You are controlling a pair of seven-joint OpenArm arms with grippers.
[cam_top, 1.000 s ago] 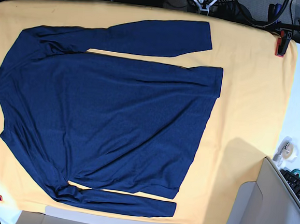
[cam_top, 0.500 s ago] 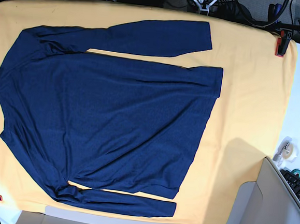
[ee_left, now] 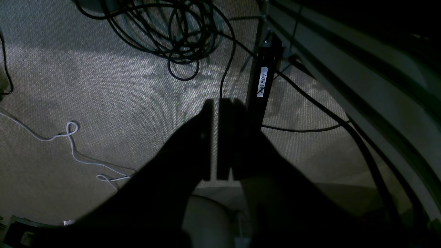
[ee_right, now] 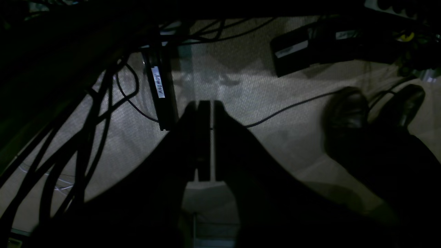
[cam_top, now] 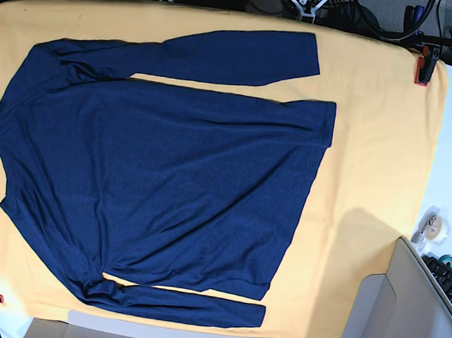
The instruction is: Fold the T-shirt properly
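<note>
Lying flat and unfolded, the T-shirt point(cam_top: 162, 180) covered most of the yellow-orange cloth point(cam_top: 373, 188) in your base view, both sleeves stretched along its long edges, hem toward the bare strip of cloth beside the grey box point(cam_top: 402, 324). Neither gripper was over the table. Your left gripper point(ee_left: 215, 137) hung with its jaws pressed together on nothing, carpet point(ee_left: 86, 103) below it, a black labelled bar point(ee_left: 262, 82) just past its tips and a cable coil point(ee_left: 179, 31) farther ahead. Your right gripper point(ee_right: 206, 137) was likewise closed and empty, a labelled bar point(ee_right: 159, 93) close on its left, dark shoes point(ee_right: 348, 113) well off to its right.
</note>
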